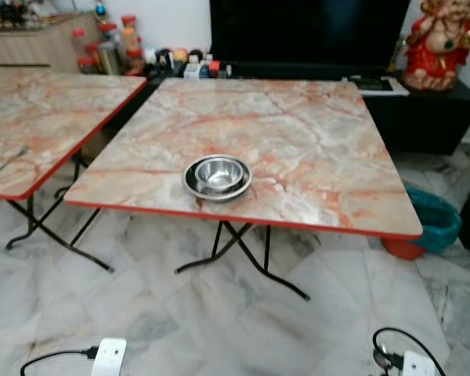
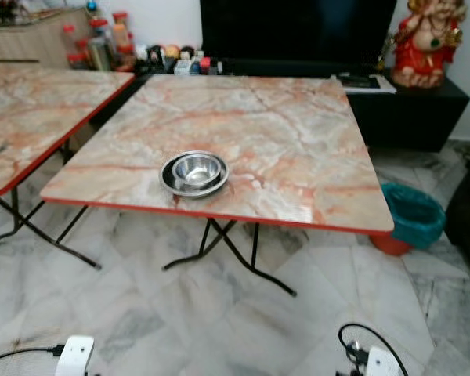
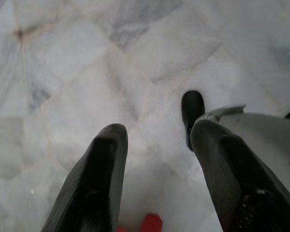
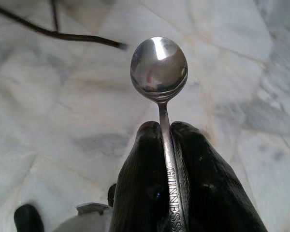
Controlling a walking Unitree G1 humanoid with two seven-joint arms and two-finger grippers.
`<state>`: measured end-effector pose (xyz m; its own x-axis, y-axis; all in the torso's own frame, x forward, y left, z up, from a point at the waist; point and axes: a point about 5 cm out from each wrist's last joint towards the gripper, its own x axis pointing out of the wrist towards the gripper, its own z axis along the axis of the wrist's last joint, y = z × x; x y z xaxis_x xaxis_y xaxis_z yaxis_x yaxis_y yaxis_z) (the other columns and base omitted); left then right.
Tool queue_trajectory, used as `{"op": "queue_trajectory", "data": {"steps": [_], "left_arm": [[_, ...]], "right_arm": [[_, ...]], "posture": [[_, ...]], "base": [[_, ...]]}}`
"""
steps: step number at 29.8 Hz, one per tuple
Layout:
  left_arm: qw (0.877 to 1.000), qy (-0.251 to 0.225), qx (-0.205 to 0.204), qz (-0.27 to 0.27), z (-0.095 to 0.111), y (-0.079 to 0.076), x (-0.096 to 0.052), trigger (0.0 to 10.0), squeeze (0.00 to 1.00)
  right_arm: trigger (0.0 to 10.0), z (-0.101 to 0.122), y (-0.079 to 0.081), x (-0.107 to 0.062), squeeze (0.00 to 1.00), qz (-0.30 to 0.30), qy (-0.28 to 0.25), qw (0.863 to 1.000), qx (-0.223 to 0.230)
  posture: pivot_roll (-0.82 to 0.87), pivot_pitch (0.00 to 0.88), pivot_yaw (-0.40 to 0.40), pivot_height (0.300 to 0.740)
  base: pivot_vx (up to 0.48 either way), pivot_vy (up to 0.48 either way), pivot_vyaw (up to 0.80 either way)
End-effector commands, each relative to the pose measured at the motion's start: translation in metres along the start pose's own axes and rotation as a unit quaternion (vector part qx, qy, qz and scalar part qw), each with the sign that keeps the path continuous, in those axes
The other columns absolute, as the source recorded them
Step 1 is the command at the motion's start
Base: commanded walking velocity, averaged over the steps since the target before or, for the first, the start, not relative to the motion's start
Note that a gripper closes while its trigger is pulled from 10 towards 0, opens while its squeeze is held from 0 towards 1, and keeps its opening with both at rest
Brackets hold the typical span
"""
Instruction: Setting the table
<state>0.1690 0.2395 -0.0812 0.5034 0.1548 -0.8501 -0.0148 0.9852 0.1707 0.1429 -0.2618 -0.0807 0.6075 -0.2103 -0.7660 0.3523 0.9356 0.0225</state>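
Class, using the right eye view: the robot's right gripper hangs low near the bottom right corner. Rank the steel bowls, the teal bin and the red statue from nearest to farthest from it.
1. Teal bin, on the floor right of the table.
2. Steel bowls, at the table's near edge.
3. Red statue, on the black cabinet at the back right.

The right gripper is shut on a spoon.

Home dining room; folding tables (image 1: 298,149); TV (image 1: 305,31)

spoon (image 4: 159,67): we see handle end cut by frame edge | second surface (image 1: 39,117): cropped at left | shelf jars (image 1: 110,43): blurred, contents unreadable
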Motion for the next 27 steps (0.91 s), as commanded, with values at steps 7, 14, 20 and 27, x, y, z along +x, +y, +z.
{"op": "queue_trajectory", "data": {"steps": [7, 14, 20, 27], "left_arm": [[1.0, 0.006, 0.009, 0.01, -0.001, 0.006, 0.0, 10.0, 0.0], [1.0, 0.006, 0.011, 0.011, 0.0, 0.006, 0.0, 10.0, 0.0], [1.0, 0.006, 0.016, 0.01, 0.001, 0.006, 0.0, 10.0, 0.0], [1.0, 0.005, 0.018, 0.01, 0.001, 0.006, 0.0, 10.0, 0.0]], "right_arm": [[10.0, 0.014, 0.005, 0.001, 0.0, 0.021, -0.058, 0.998, -0.02], [10.0, 0.036, 0.0, -0.005, 0.0, 0.043, -0.148, 0.987, -0.034], [10.0, 0.08, -0.009, -0.04, 0.0, 0.089, -0.282, 0.951, -0.086], [10.0, 0.098, -0.001, -0.054, 0.0, 0.121, -0.321, 0.935, -0.091]], "posture": [[-0.03, 0.011, -0.025, 0.74], [-0.04, 0.006, -0.025, 0.74], [-0.05, 0.0, -0.022, 0.74], [-0.06, 0.0, -0.023, 0.74]], "base": [[0.0, 0.0, 0.0], [0.0, 0.0, 0.0], [0.0, 0.0, 0.0], [0.0, 0.0, 0.0]]}}
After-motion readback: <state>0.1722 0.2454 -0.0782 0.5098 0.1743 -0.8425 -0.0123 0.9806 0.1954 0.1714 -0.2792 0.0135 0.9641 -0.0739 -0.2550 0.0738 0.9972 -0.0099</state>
